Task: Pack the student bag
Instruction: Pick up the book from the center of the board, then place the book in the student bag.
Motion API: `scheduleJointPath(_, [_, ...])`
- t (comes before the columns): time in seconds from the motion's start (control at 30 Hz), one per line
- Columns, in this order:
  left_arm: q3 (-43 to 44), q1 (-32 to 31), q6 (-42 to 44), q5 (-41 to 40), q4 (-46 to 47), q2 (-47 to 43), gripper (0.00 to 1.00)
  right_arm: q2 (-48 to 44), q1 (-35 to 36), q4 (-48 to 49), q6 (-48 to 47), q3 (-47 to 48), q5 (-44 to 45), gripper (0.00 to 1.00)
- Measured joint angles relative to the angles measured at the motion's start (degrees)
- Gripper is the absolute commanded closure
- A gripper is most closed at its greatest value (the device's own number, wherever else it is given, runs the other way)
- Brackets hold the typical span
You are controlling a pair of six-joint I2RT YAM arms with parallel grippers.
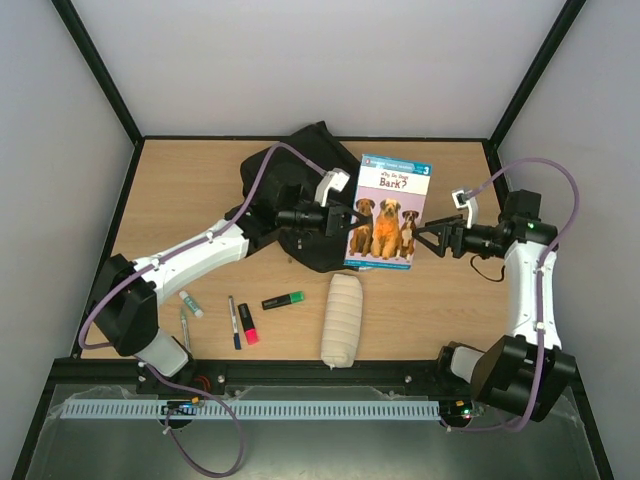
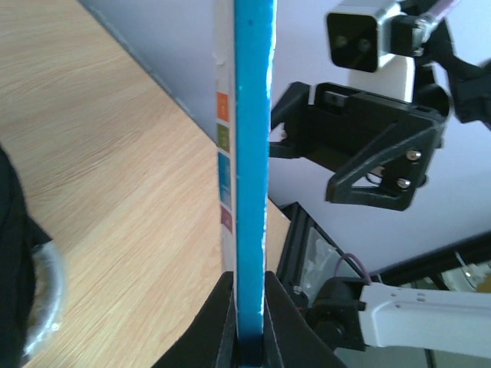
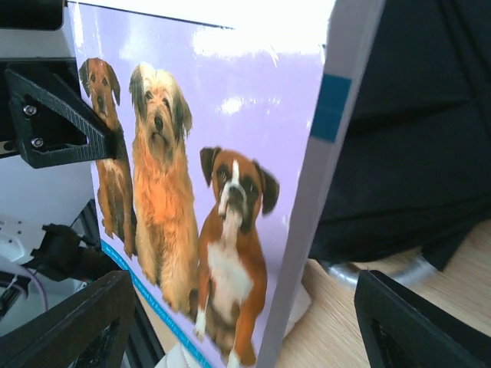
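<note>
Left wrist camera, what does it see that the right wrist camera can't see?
Only the left wrist view shows the book edge-on, a thin blue strip pinched in the left tool. It also shows the white camera above the open right tool. Only the right wrist view shows the three dogs on the cover. Both show the book, the black student bag and the wooden table.
</note>
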Motion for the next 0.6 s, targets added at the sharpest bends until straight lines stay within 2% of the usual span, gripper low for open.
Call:
scheduleJointPath(0.3, [-2.14, -0.07, -2.84, 7.08, 8.59, -0.79, 0.97, -0.63, 2.84, 3.45, 2.16, -2.93, -4.46, 0.22])
scheduleJointPath(0.43, [-3.56, 0.04, -4.37, 7.89, 11.72, -1.01, 0.98, -2.58, 2.93, 3.45, 3.39, -4.11, -7.69, 0.27])
scheduleJointPath(0.6, [-4.07, 0.5, -5.44, 7.43, 13.46, -0.96, 0.98, -4.87, 2.93, 3.3, 3.98, -4.24, -11.82, 0.39])
